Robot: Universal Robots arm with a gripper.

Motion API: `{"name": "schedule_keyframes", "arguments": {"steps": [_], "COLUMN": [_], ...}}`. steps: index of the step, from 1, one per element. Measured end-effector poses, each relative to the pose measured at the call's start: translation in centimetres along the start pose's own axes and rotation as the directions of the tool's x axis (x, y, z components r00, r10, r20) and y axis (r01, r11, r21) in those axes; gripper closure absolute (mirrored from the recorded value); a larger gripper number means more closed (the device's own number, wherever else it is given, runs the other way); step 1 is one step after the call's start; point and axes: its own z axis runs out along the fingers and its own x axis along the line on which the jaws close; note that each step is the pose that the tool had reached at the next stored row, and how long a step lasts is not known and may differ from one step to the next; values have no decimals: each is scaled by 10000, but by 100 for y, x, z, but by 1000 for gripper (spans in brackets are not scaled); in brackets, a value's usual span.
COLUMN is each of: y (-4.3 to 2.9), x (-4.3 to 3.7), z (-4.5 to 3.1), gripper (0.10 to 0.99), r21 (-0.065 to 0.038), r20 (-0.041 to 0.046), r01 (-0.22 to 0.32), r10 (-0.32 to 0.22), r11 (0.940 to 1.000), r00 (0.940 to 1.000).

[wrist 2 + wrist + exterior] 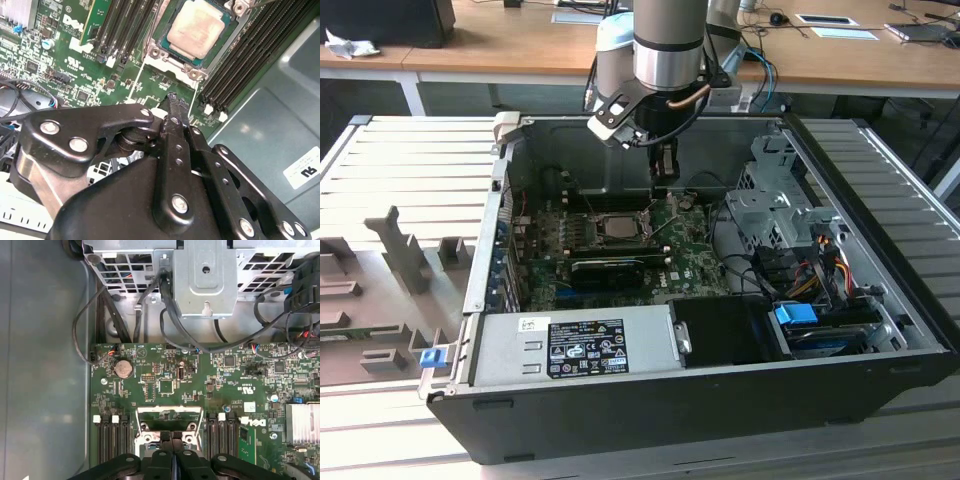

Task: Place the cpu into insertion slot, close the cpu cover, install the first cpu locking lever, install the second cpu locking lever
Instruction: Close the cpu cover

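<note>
The hand [172,100], black and close to the lens in both wrist views, has its fingers pressed together with nothing between them. It points down at the board [100,85] and hangs near one edge of the slot [161,31] without touching the cpu [200,27]. The cpu is a small flat square with a pale silver-beige metal top, faintly mottled, and a thin green rim shows at its edges. It lies face up in the slot, level with the board. Being square, it has no long axis, and its sides run parallel with the black memory slots [120,30] that flank it on both sides. The cover [172,65], a dull grey metal frame, surrounds the chip and seems to lie flat, though I cannot tell whether it is locked. In the exterior view the arm [670,45] comes down into the open case [650,415], and the hand is just beyond the slot, toward the exterior view's right.
</note>
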Motion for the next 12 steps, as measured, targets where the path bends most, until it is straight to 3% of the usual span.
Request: {"name": "schedule_keyframes", "arguments": {"steps": [3,6,12], "y": [29,163,300], "x": [1,1,3], "z": [1,9,39], "gripper": [980,980,980], "r21": [-1,-1,-1], "r20": [-3,-2,-3], "r01": [1,1,4], "r10": [-1,-1,-4], "r11": [10000,10000,10000], "r00": [10000,10000,10000]}}
